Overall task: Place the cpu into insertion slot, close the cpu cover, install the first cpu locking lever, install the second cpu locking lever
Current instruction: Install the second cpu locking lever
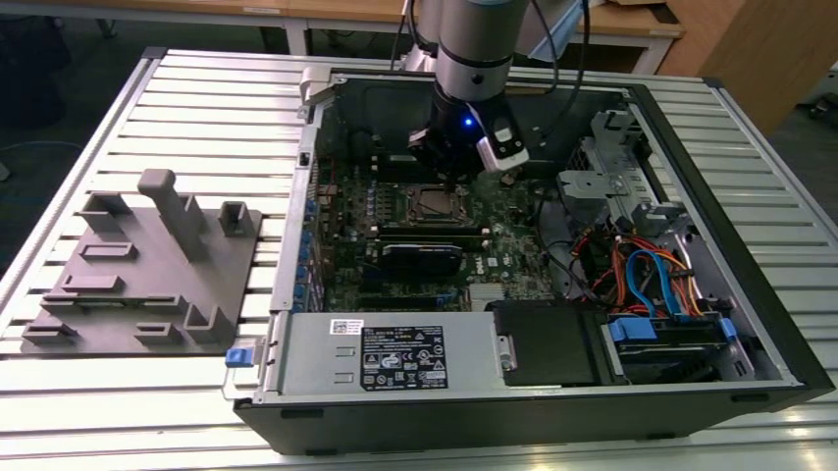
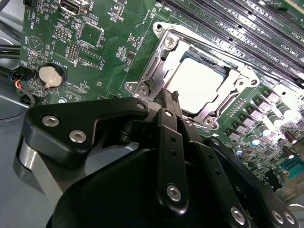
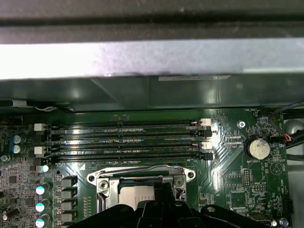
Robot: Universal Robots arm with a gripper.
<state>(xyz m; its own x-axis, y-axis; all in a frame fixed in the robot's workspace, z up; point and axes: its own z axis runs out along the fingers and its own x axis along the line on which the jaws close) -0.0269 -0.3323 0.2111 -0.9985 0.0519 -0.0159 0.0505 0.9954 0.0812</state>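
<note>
CPU, a small flat square chip with a pale silver-grey metal top [image 2: 198, 84], is seated in the insertion slot, a square socket with a silvery metal rim [image 2: 156, 61] set into the green circuit board [image 2: 109, 38]. The cpu cover, a thin silvery metal plate with a square window [image 2: 237, 78], lies down flat around the chip, its frame bordering the chip's edges. In the first wrist view the same chip [image 3: 133, 195] shows through the cover [image 3: 140, 173], with a thin wire lever lying along the socket's far edge.

The black gripper [image 2: 168, 95] stands at the socket's edge, fingers drawn together into a narrow point with their tips just beside the cover's rim. Nothing is seen held between them. Whether the tips touch the metal cannot be told.

In the exterior view the silver-and-black robot arm [image 1: 469, 59] reaches down into the open black computer case [image 1: 733, 392], with the gripper [image 1: 452, 177] just above the socket [image 1: 429, 203]. Long narrow black memory slots [image 3: 128, 140] run beside the socket, and a round silver coin battery [image 3: 257, 148] sits on the board near them. A grey moulded fixture tray [image 1: 144, 275] rests on the ribbed metal table [image 1: 196, 98], at the exterior view's left of the case.
</note>
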